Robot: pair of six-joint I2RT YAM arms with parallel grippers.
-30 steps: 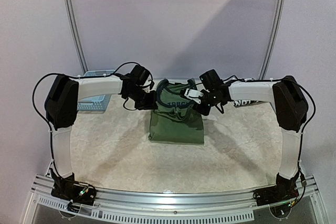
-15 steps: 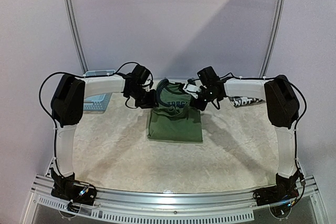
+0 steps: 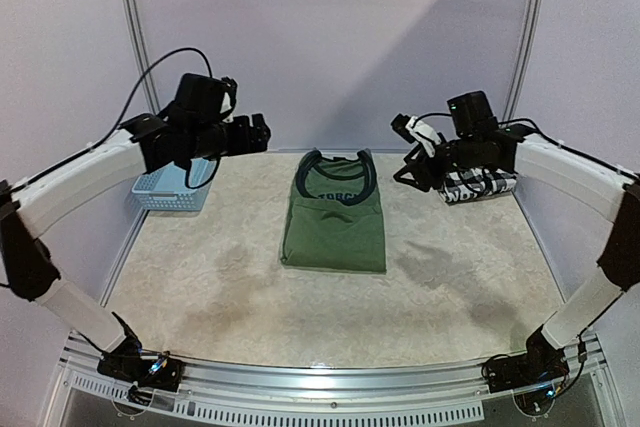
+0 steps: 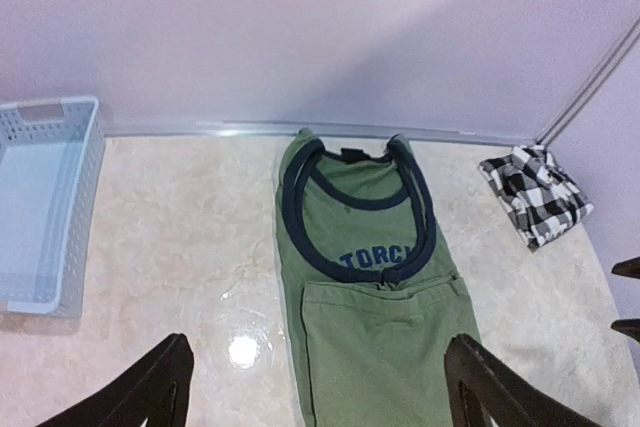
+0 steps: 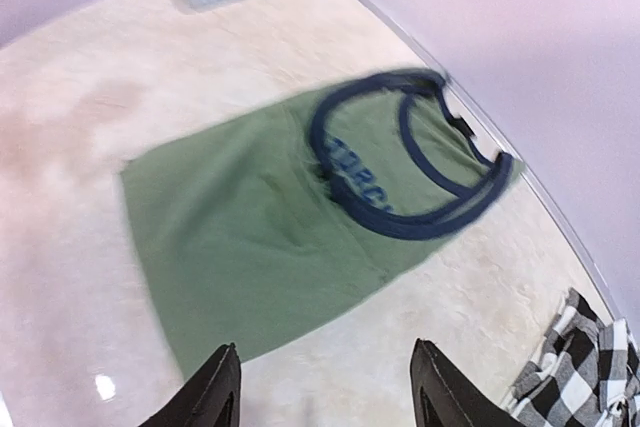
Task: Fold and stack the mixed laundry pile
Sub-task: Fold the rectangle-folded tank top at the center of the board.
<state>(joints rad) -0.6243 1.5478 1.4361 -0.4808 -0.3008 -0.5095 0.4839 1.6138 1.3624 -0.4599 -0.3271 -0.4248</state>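
olive-green sleeveless shirt [image 4: 370,327]: matt, soft cloth
black-and-white checked shirt [image 4: 535,195]: matt woven cloth
lattice basket [image 4: 88,207]: smooth plastic
table [image 4: 180,247]: smooth, glossy marbled top, showing glare

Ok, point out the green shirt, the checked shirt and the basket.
green shirt [image 3: 335,237], top view, folded lower half.
checked shirt [image 4: 535,197], left wrist view, middle of the bundle.
basket [image 4: 85,207], left wrist view, right lattice wall.
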